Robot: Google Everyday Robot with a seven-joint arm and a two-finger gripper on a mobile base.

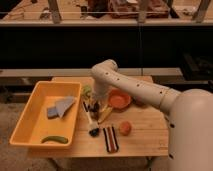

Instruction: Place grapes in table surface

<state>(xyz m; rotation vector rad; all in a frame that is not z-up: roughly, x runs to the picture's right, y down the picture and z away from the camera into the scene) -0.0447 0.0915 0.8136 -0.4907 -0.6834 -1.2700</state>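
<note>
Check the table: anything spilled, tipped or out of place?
Nothing stands out. The gripper is low over the table surface, beside the yellow bin. The orange bowl sits upright; the orange fruit and striped packet lie on the wood. No spill visible.

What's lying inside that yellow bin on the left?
A grey-blue flat piece and a long green item lie on the floor of the yellow bin. Anything under the grey piece is covered. The pincer hangs outside, over the wooden table beside the bin.
</note>
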